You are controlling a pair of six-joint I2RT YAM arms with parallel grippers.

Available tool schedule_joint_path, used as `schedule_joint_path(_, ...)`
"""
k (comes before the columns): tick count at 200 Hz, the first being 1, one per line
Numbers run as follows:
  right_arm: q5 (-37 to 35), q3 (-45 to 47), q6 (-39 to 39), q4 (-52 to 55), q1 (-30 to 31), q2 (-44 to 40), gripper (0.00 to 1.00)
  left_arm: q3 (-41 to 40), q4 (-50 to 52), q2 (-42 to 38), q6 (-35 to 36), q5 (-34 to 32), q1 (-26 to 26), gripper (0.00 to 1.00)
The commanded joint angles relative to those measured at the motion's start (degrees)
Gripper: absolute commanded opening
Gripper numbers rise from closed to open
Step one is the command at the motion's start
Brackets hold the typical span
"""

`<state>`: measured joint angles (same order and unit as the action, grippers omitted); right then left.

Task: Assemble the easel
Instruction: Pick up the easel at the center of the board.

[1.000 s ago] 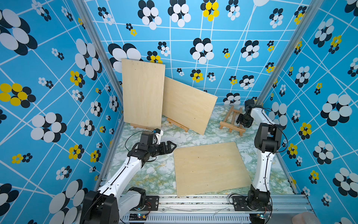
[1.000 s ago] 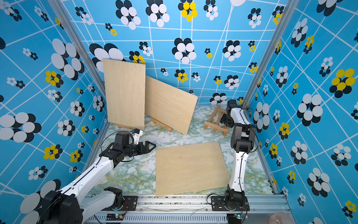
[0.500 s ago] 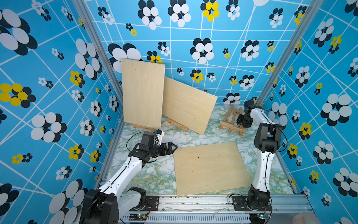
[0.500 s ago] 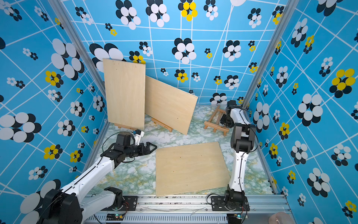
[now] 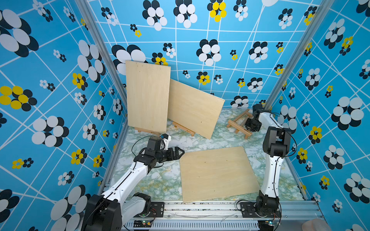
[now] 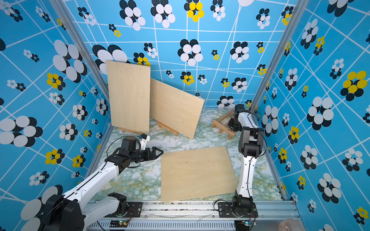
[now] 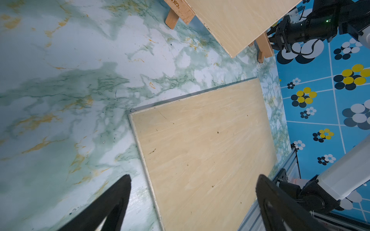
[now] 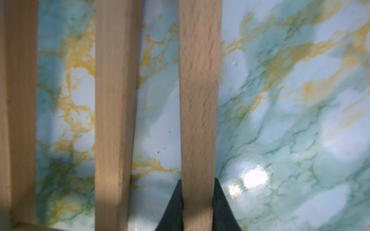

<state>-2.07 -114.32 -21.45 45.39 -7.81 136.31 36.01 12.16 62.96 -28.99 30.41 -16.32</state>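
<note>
A small wooden easel [image 5: 239, 124] [image 6: 222, 125] lies folded on the marble floor at the back right. My right gripper [image 5: 250, 125] [image 6: 233, 125] is down on it. In the right wrist view the right gripper [image 8: 197, 200] is shut on one wooden bar [image 8: 198, 100] of the easel, a black finger pressed on each side. A loose plywood board [image 5: 216, 172] [image 7: 200, 140] lies flat in the middle. My left gripper [image 5: 178, 154] [image 7: 194, 180] hovers open over that board's far left corner, holding nothing.
Two more plywood boards [image 5: 148, 96] [image 5: 194, 108] stand on small easels [image 5: 147, 131] [image 5: 183, 128] against the back left wall. Patterned blue walls close in three sides. A metal rail [image 5: 200, 208] runs along the front edge.
The right gripper's jaws have closed onto the easel bar. The left gripper has edged slightly to the right, toward the flat board, still open.
</note>
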Motion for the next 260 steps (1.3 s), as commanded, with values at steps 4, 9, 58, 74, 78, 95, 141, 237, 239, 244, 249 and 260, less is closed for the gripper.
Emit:
schedule_joint_path(4, -3.1, 5.8, -1.0, -2.5, 0.0, -5.5, 0.0, 0.1, -0.6, 0.0, -0.4, -0.7, -0.9, 0.99)
schedule_joint_path(9, -3.8, 7.3, -1.4, -3.4, 0.1, -6.8, 0.0, 0.1, -0.6, -0.1, -0.5, -0.7, -1.0, 0.99)
schedule_joint_path(58, -10.8, 19.8, -3.8, -9.5, 2.3, -24.5, 0.0, 1.9, 0.5, -1.3, -1.2, -2.4, -3.7, 0.99)
schedule_joint_path(74, -13.2, 22.1, -4.6, -10.8, 2.9, -29.1, 0.0, 1.9, 0.5, -2.2, -1.7, -3.1, -4.6, 0.99)
schedule_joint_path(78, -13.6, 22.2, -4.7, -11.2, 3.0, -30.2, 0.0, 1.9, 0.4, -2.5, -1.8, -3.2, -4.8, 0.99)
schedule_joint_path(95, -15.7, 26.0, -5.4, -12.7, 3.5, -33.8, 0.0, 1.7, 0.2, -3.0, -2.6, -3.8, -5.7, 0.99)
schedule_joint_path(141, -21.6, 31.8, -4.2, -20.9, 4.2, -39.9, 0.0, 2.3, 1.6, -4.3, -3.3, -5.7, -8.0, 0.99)
schedule_joint_path(237, -28.0, 38.8, 0.5, -35.7, 4.5, -37.9, 0.0, 3.3, 4.6, -5.0, -3.9, -8.0, -9.5, 0.99)
schedule_joint_path(239, -28.2, 39.0, 0.6, -36.2, 4.6, -37.9, 0.0, 3.3, 4.5, -4.9, -3.9, -8.0, -9.5, 0.99)
schedule_joint_path(244, -28.8, 39.5, 1.1, -37.1, 4.9, -38.0, 0.0, 3.3, 4.4, -4.6, -3.9, -7.9, -9.5, 0.99)
schedule_joint_path(249, -29.4, 40.0, 1.6, -38.2, 5.1, -37.9, 0.0, 3.4, 4.2, -4.3, -4.0, -7.9, -9.7, 0.99)
schedule_joint_path(260, -30.5, 40.6, 2.6, -39.6, 5.5, -37.4, 0.0, 3.4, 3.7, -3.7, -4.1, -7.8, -9.9, 0.99)
